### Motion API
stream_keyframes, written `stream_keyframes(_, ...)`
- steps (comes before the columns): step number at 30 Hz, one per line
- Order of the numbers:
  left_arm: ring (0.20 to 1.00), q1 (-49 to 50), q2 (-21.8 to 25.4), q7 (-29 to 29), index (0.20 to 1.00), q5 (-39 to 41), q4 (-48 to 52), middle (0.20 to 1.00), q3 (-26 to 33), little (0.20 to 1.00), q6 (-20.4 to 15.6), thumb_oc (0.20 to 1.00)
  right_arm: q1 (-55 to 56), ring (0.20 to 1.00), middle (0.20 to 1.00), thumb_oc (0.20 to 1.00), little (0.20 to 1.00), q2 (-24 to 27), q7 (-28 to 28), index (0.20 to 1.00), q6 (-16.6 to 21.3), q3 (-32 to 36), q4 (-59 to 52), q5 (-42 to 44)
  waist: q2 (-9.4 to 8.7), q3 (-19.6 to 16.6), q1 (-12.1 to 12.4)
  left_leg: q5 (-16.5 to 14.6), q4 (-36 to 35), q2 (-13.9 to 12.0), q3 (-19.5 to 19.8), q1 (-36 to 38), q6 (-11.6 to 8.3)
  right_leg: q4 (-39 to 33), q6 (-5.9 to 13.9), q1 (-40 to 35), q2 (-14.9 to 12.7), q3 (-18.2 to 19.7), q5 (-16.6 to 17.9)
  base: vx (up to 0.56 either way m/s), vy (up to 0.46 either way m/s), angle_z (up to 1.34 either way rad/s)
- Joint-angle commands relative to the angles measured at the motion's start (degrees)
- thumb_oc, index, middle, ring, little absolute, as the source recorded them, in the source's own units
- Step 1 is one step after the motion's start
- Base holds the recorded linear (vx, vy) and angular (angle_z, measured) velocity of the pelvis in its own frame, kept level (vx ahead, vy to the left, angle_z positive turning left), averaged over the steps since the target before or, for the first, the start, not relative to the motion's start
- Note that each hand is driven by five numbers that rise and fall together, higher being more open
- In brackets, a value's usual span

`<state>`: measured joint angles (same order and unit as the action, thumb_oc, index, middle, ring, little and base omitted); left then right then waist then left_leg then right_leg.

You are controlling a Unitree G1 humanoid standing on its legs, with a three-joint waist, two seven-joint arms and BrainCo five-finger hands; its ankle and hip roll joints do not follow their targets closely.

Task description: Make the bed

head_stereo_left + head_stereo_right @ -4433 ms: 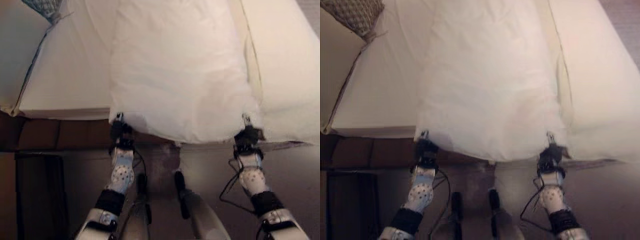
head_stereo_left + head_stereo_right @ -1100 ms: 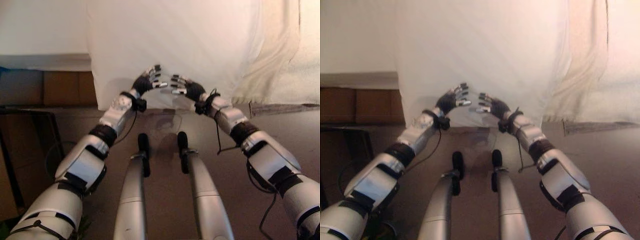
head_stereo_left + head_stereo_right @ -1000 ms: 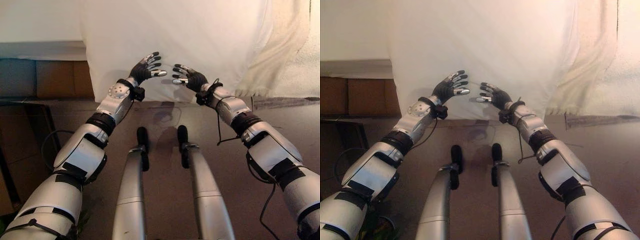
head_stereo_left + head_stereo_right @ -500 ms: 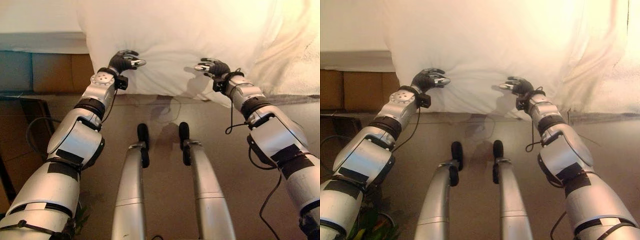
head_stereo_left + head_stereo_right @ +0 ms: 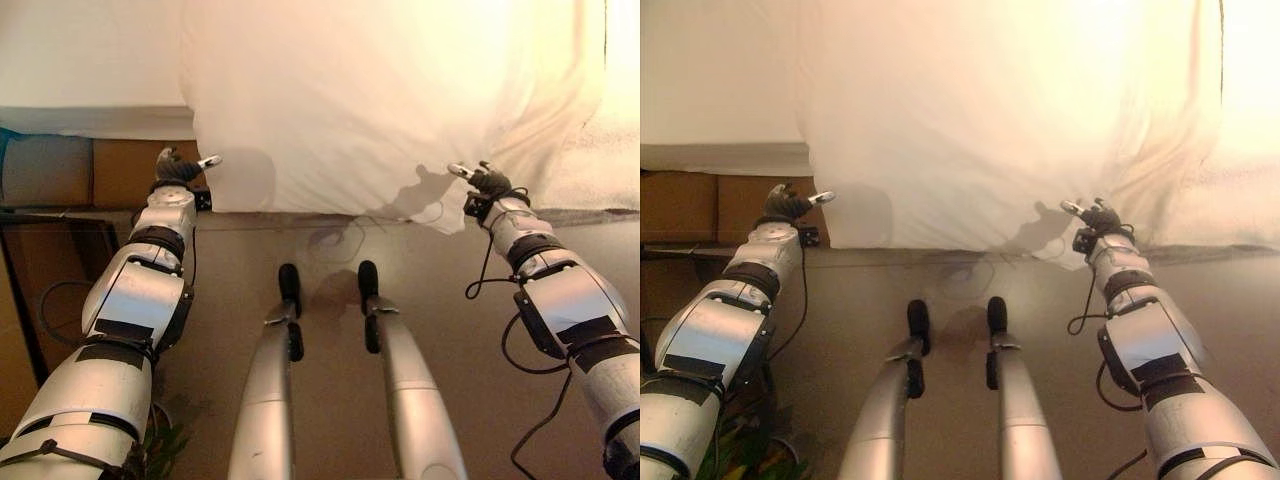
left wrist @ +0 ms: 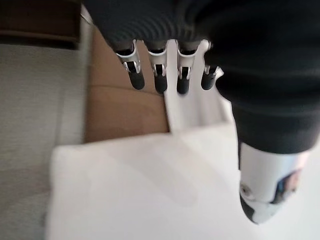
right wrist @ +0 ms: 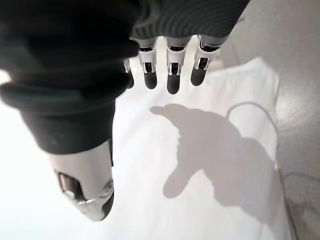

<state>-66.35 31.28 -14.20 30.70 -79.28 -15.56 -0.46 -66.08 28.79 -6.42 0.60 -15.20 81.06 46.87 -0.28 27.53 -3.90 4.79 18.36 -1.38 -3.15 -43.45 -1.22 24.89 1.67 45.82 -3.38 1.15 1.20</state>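
A white duvet [image 5: 390, 100] lies on the bed and hangs over its near edge, its hem just above the floor. My left hand [image 5: 178, 167] is beside the duvet's lower left corner, in front of the bed base, open and holding nothing. My right hand [image 5: 484, 181] hovers at the lower right corner, open too, and casts a shadow on the cloth. In the left wrist view the fingers [image 6: 159, 80] point past the duvet [image 6: 150, 190]. In the right wrist view the fingers [image 7: 170, 67] are above the white cloth [image 7: 210, 150] without touching it.
The white sheet [image 5: 90, 60] covers the mattress left of the duvet. Below it shows the brown bed base [image 5: 120, 170]. A cream cover [image 5: 600, 150] hangs at the right. A dark frame [image 5: 40, 260] stands on the grey floor at the left.
Both hands have let go of the duvet's hem and moved apart, from near the middle out to its two lower corners. The hem now hangs flat.
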Motion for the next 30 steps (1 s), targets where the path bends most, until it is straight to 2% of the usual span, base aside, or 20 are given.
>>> stream_keyframes(1, 1.0, 5.7, -1.4, 1.2, 1.0, 3.6, -1.6, 1.0, 2.1, 1.0, -3.5, 1.0, 5.8, 1.0, 1.0, 1.0, 1.0, 3.1, -1.4, 1.0, 3.5, 2.2, 0.5, 0.6, 2.78, -3.4, -0.2, -1.5, -4.8, -0.8, 2.3, 6.8, -5.15, -8.1, 5.43, -8.3, -1.8, 1.3, 0.0, 0.13, -0.047, 0.09)
stream_keyframes(2, 1.0, 11.1, -2.6, 2.6, 1.0, 3.9, 0.9, 1.0, 3.4, 1.0, -5.2, 1.0, 10.8, 1.0, 1.0, 1.0, 1.0, 2.2, -1.1, 1.0, 4.0, 4.8, 0.3, 1.1, 2.67, -4.4, 0.0, -0.4, -8.4, -0.7, 2.5, 11.2, -5.15, -11.1, 5.4, -12.6, -1.8, 1.1, 0.7, 0.07, -0.022, 0.06)
stream_keyframes(3, 1.0, 11.6, -2.7, 2.5, 1.0, 3.8, 1.2, 1.0, 3.4, 1.0, -5.2, 1.0, 11.3, 1.0, 1.0, 1.0, 1.0, 2.2, -1.1, 1.0, 4.0, 4.9, 0.1, 1.1, 2.64, -4.2, 0.0, -0.2, -9.0, -0.7, 2.5, 11.9, -5.14, -11.6, 5.4, -13.3, -1.8, 1.0, 0.9, 0.16, -0.041, 0.08)
stream_keyframes(4, 1.0, 16.9, -4.5, 4.1, 1.0, 5.9, 2.6, 1.0, 5.5, 1.0, -6.8, 1.0, 16.3, 1.0, 1.0, 1.0, 1.0, 0.0, -1.1, 1.0, 4.4, 7.2, 0.7, 0.6, 2.33, -5.4, 0.2, 0.9, -12.7, -1.0, 2.7, 16.3, -5.04, -14.7, 5.5, -17.4, -1.7, 0.9, 1.7, 0.09, -0.018, 0.05)
stream_keyframes(7, 1.0, 21.4, -5.7, 5.5, 1.0, 3.6, 3.5, 1.0, 4.9, 1.0, -7.6, 1.0, 20.8, 1.0, 1.0, 1.0, 1.0, -1.3, -0.6, 1.0, 4.9, 8.2, 0.3, -0.2, 2.0, -7.0, 0.3, 2.0, -17.1, -1.1, 2.5, 21.0, -4.74, -18.3, 5.61, -21.7, -2.0, 0.8, 3.0, 0.13, -0.009, 0.03)
stream_keyframes(8, 1.0, 25.3, -7.8, 7.4, 1.0, 3.4, 4.3, 1.0, 4.9, 1.0, -8.2, 1.0, 24.9, 1.0, 1.0, 1.0, 1.0, -3.9, 0.4, 1.0, 5.3, 8.6, -0.1, -1.2, 1.72, -8.4, 0.4, 3.2, -20.1, -1.4, 2.4, 24.0, -4.87, -20.9, 5.86, -24.5, -2.2, 0.9, 4.1, 0.06, 0.006, -0.03)
stream_keyframes(11, 1.0, 29.2, -9.1, 9.8, 1.0, 3.3, 5.3, 1.0, 4.6, 1.0, -8.8, 1.0, 29.2, 1.0, 1.0, 1.0, 1.0, -5.7, 0.9, 1.0, 5.5, 8.7, -0.6, -3.1, 1.32, -10.2, 0.6, 4.0, -23.2, -1.9, 2.1, 27.3, -4.74, -23.4, 6.03, -27.4, -2.3, 1.1, 5.1, 0.07, 0.01, -0.02)
stream_keyframes(13, 1.0, 34.4, -11.3, 12.7, 1.0, 3.6, 7.8, 1.0, 4.8, 1.0, -10.4, 1.0, 34.4, 1.0, 1.0, 1.0, 1.0, -8.4, 1.4, 1.0, 5.8, 9.5, -0.9, -5.2, 0.71, -13.1, 0.7, 3.4, -23.4, -2.1, 2.6, 29.4, -4.66, -25.8, 6.24, -30.4, -2.5, 1.6, 5.8, 0.08, -0.007, -0.01)
stream_keyframes(17, 1.0, 38.3, -13.2, 15.3, 1.0, -0.1, 8.5, 1.0, 2.4, 1.0, -10.7, 1.0, 38.8, 1.0, 1.0, 1.0, 1.0, -10.5, 1.2, 1.0, 5.9, 9.4, -0.7, -8.5, 0.39, -15.8, 0.5, 2.8, -23.4, -2.4, 2.8, 32.1, -4.61, -26.7, 6.21, -33.5, -2.7, 1.5, 5.6, 0.06, 0.003, 0.02)
stream_keyframes(19, 1.0, 40.9, -15.0, 17.2, 1.0, 3.7, 8.1, 1.0, 4.7, 1.0, -9.6, 1.0, 41.4, 1.0, 1.0, 1.0, 1.0, -12.5, 2.3, 1.0, 5.7, 9.5, -1.1, -9.5, 0.13, -17.6, 0.7, 2.4, -23.4, -2.7, 2.9, 34.0, -4.49, -26.9, 6.3, -35.6, -2.7, 1.5, 5.0, 0.07, 0.002, -0.02)
stream_keyframes(21, 1.0, 43.1, -16.5, 17.3, 1.0, 2.7, 7.8, 1.0, 5.0, 1.0, -9.3, 1.0, 44.3, 1.0, 1.0, 1.0, 1.0, -14.0, 3.5, 1.0, 5.8, 9.5, -2.8, -9.2, -0.16, -19.0, 0.6, 1.6, -23.4, -2.9, 2.6, 36.3, -4.3, -27.8, 6.42, -38.0, -2.9, 1.4, 4.8, 0.11, 0.018, -0.01)
stream_keyframes(22, 1.0, 45.4, -17.6, 18.8, 1.0, 0.1, 7.6, 1.0, 3.9, 1.0, -8.5, 1.0, 47.0, 1.0, 1.0, 1.0, 1.0, -14.6, 5.0, 1.0, 5.6, 8.3, -4.6, -11.4, -0.28, -20.5, 0.5, 0.9, -23.4, -3.0, 2.4, 37.9, -4.13, -28.0, 6.56, -39.5, -2.9, 1.6, 4.4, 0.1, 0.025, 0.01)
stream_keyframes(27, 1.0, 48.3, -20.5, 19.8, 1.0, -1.4, 6.8, 1.0, 3.1, 1.0, -7.4, 1.0, 51.3, 1.0, 1.0, 1.0, 1.0, -16.0, 6.4, 1.0, 5.0, 7.7, -4.6, -14.3, -0.05, -22.6, 0.3, -0.5, -23.4, -3.2, 2.5, 40.8, -3.75, -28.2, 6.64, -42.5, -3.0, 1.6, 3.5, 0.08, 0.022, 0.01)
stream_keyframes(28, 1.0, 49.6, -22.0, 20.8, 1.0, -5.0, 5.8, 1.0, 1.0, 1.0, -7.1, 1.0, 52.9, 1.0, 1.0, 1.0, 1.0, -16.7, 7.2, 1.0, 4.7, 6.7, -3.4, -17.2, 0.16, -23.8, 0.2, -1.2, -23.4, -3.1, 2.6, 42.0, -3.48, -28.3, 6.58, -43.6, -3.1, 1.6, 3.1, 0.08, 0.023, 0.01)
stream_keyframes(30, 1.0, 50.0, -23.2, 20.6, 1.0, -6.8, 4.6, 1.0, 0.0, 1.0, -6.5, 1.0, 53.2, 1.0, 1.0, 1.0, 1.0, -17.3, 6.9, 1.0, 4.3, 6.4, -1.9, -18.6, 0.27, -24.4, 0.3, -1.7, -23.4, -3.0, 2.9, 42.9, -2.91, -28.0, 6.51, -44.2, -3.1, 1.7, 2.7, 0.06, 0.014, 0.02)
